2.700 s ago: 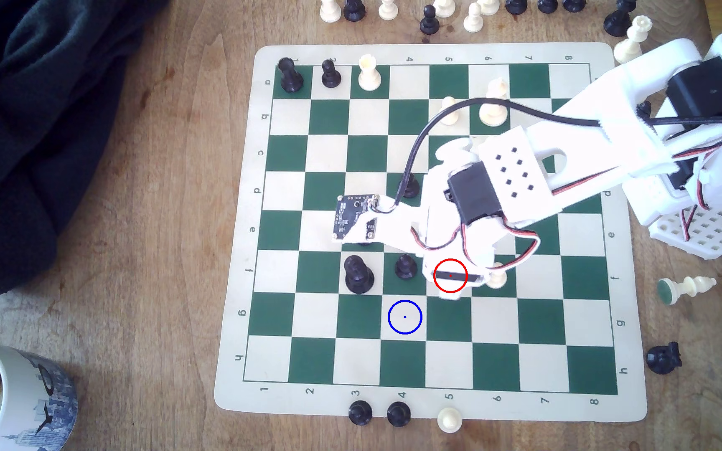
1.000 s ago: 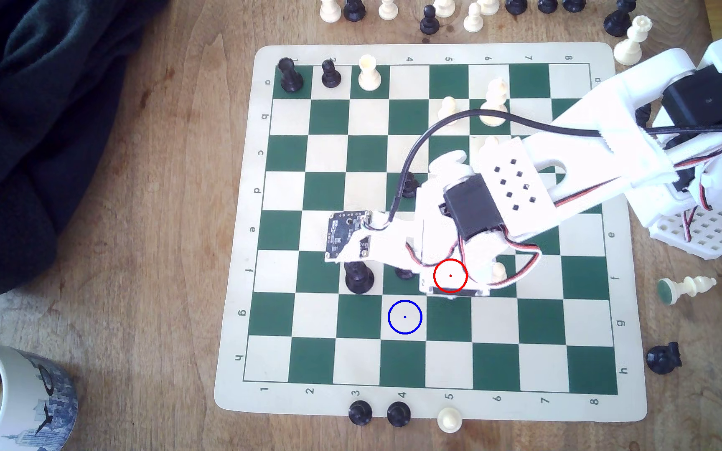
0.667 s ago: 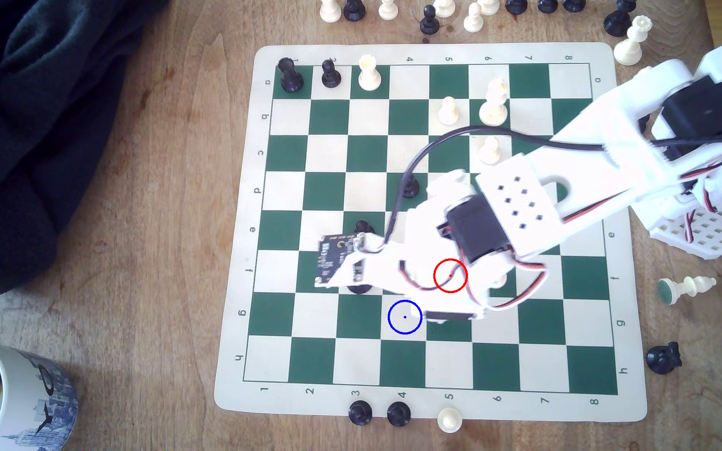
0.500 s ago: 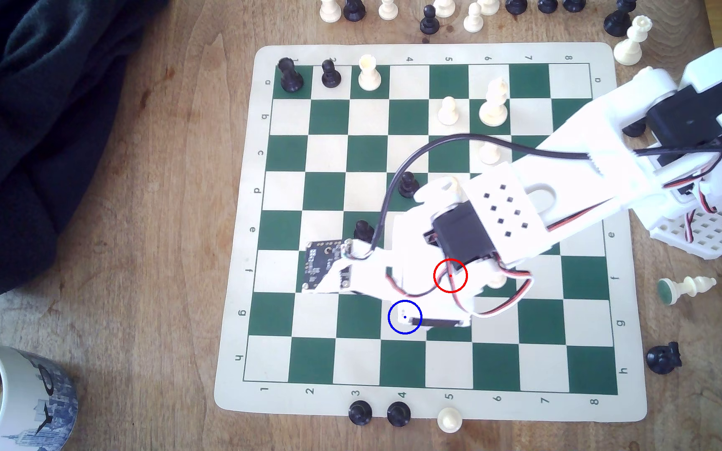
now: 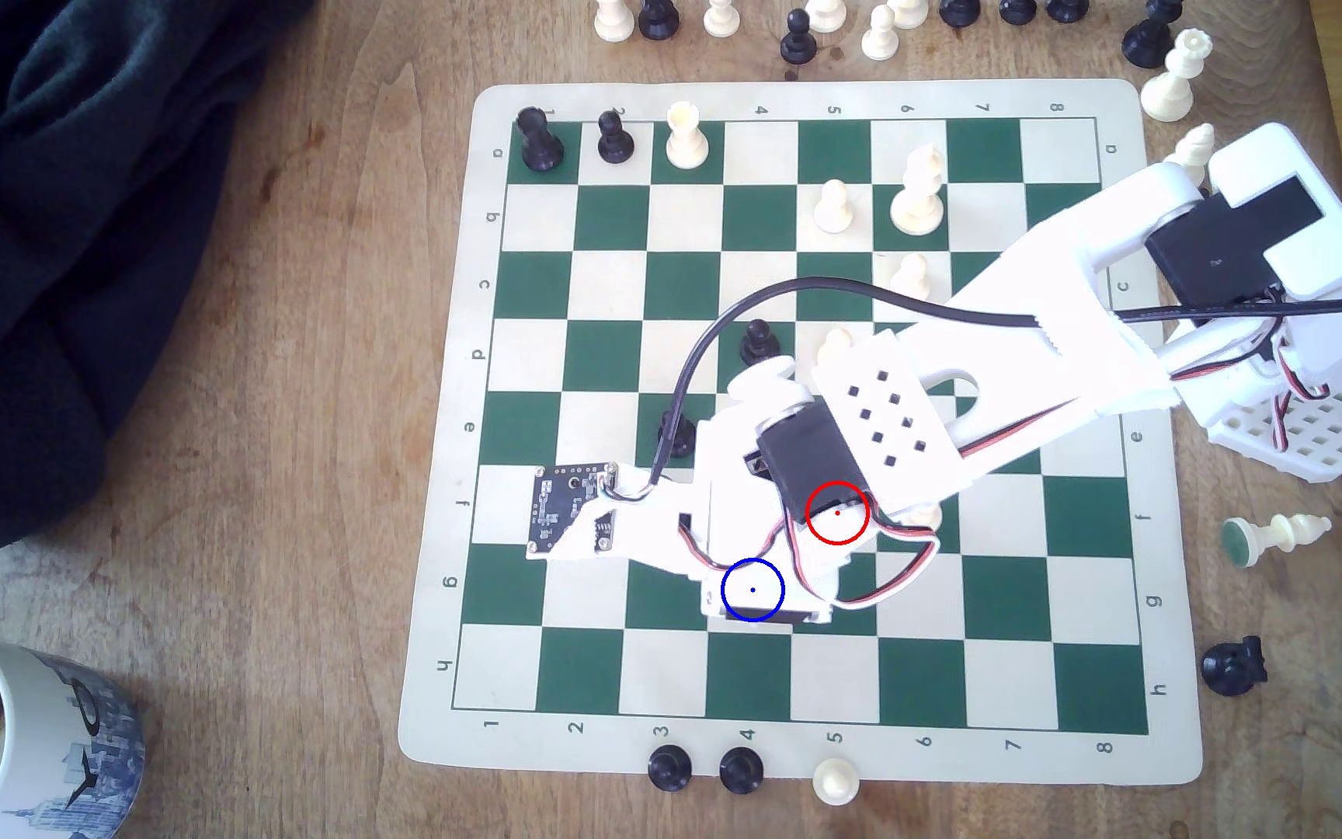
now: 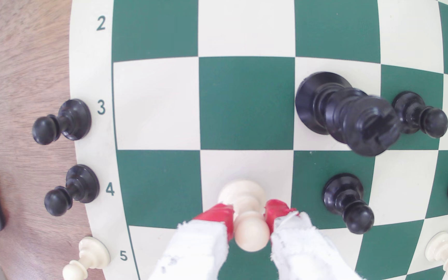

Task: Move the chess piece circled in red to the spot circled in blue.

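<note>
- Exterior view: the arm (image 5: 998,379) is reaching farther across the board (image 5: 797,419) than it was a moment ago. Its tip has slid off the red ring (image 5: 837,512) and is now sitting over the blue ring (image 5: 752,590).
- Exterior view: the arm is hiding the spot under the blue ring, so the pawn cannot be seen from here. A cream piece (image 5: 926,513) is peeking out just beside the red ring, toward the view's right. That one is staying put.
- Wrist view: the claw (image 6: 249,219) is squeezing the pawn (image 6: 247,212) at its thin neck, one red pad (image 6: 217,215) on each side.
- Wrist view: the pawn's round base is showing over a cream square. I cannot tell if it is touching the board or hanging just above it.
- Wrist view: a black pawn (image 6: 348,200) is standing one square away, and a tall black piece (image 6: 344,113) is standing farther off.
- What it means: the carrying part looks almost done. I think the next job is lowering the pawn, then letting go gently so it is not tipping over.
</note>
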`<state>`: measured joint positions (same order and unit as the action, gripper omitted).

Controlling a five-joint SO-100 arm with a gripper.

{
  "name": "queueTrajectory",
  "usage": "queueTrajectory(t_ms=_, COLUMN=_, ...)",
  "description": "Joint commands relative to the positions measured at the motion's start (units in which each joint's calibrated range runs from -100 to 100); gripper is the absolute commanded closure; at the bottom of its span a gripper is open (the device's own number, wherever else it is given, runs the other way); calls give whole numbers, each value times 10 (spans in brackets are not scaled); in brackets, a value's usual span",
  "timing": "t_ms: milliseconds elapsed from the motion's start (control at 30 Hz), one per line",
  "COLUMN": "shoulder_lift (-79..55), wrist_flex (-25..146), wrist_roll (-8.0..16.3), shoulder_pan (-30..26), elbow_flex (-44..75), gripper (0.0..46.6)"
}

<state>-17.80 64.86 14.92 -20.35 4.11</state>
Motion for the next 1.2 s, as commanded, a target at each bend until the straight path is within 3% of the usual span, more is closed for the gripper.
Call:
queueTrajectory(t_ms=0, shoulder_lift=2, wrist_flex=-1, wrist_roll=-2, shoulder_pan=3, elbow_flex=53, gripper=464)
queueTrajectory(t_ms=267, shoulder_lift=-8, wrist_flex=3, wrist_roll=-2, shoulder_pan=2, elbow_flex=53, gripper=456)
queueTrajectory(t_ms=300, shoulder_lift=-8, wrist_flex=3, wrist_roll=-2, shoulder_pan=3, elbow_flex=53, gripper=441)
queueTrajectory(t_ms=333, shoulder_lift=-8, wrist_flex=5, wrist_roll=-2, shoulder_pan=3, elbow_flex=53, gripper=384)
queueTrajectory(t_ms=400, shoulder_lift=-5, wrist_flex=7, wrist_roll=-2, shoulder_pan=4, elbow_flex=53, gripper=328)
queueTrajectory(t_ms=600, shoulder_lift=6, wrist_flex=18, wrist_roll=-3, shoulder_pan=4, elbow_flex=53, gripper=310)
queueTrajectory(t_ms=700, shoulder_lift=34, wrist_flex=37, wrist_roll=-3, shoulder_pan=5, elbow_flex=46, gripper=280)
queueTrajectory(t_ms=867, shoulder_lift=114, wrist_flex=70, wrist_roll=-3, shoulder_pan=5, elbow_flex=15, gripper=270)
queueTrajectory(t_ms=1167, shoulder_lift=299, wrist_flex=2, wrist_roll=-3, shoulder_pan=-10, elbow_flex=-241, gripper=252)
